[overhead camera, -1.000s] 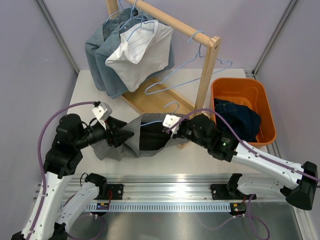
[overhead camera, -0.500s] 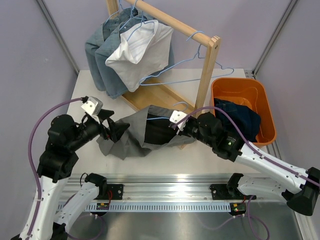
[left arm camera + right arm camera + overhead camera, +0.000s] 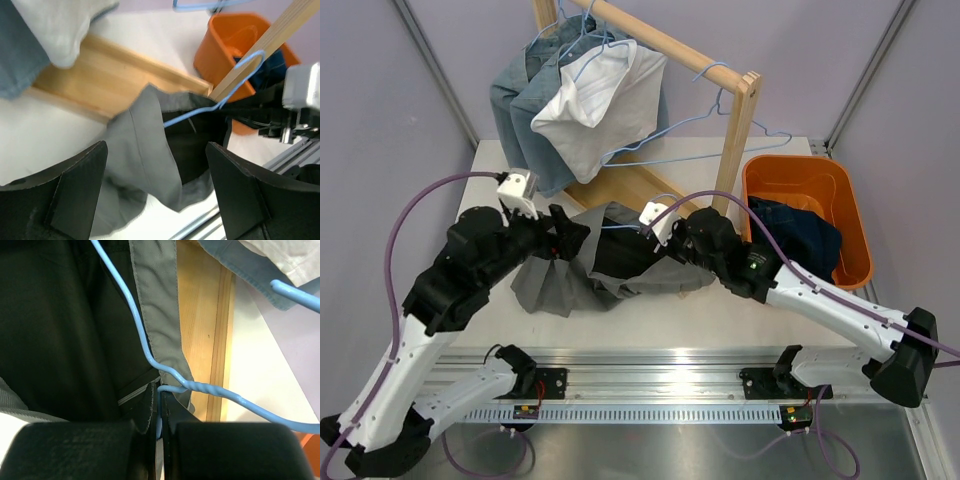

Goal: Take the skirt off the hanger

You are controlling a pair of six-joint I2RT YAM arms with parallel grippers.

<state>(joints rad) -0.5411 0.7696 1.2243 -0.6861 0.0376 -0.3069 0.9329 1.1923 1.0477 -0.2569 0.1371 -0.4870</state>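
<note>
Grey cloth with a dark lining, the skirt (image 3: 560,285) hangs from its hanger above the table (image 3: 490,190) in front of the wooden rack (image 3: 735,150), between the two arms, its waistband gaping upward; the blue wire hanger (image 3: 200,387) runs down into that opening, so it is not yet free. The right gripper (image 3: 159,415) is clamped on the wire just under the twisted neck, probably to pin the hanger in place so that the cloth can be drawn off it. The left gripper (image 3: 157,155) hangs over the grey side panel with its fingers spread wide and nothing in them; it looks placed to take the fabric, though whether either finger touches the cloth I cannot tell. One of the hanger's shoulders shows across the dark opening, but how the waistband sits on them is unclear; the right fingertips are dark and cut off at the frame's foot; the orange bin (image 3: 760,175) stands near the right arm.
</note>
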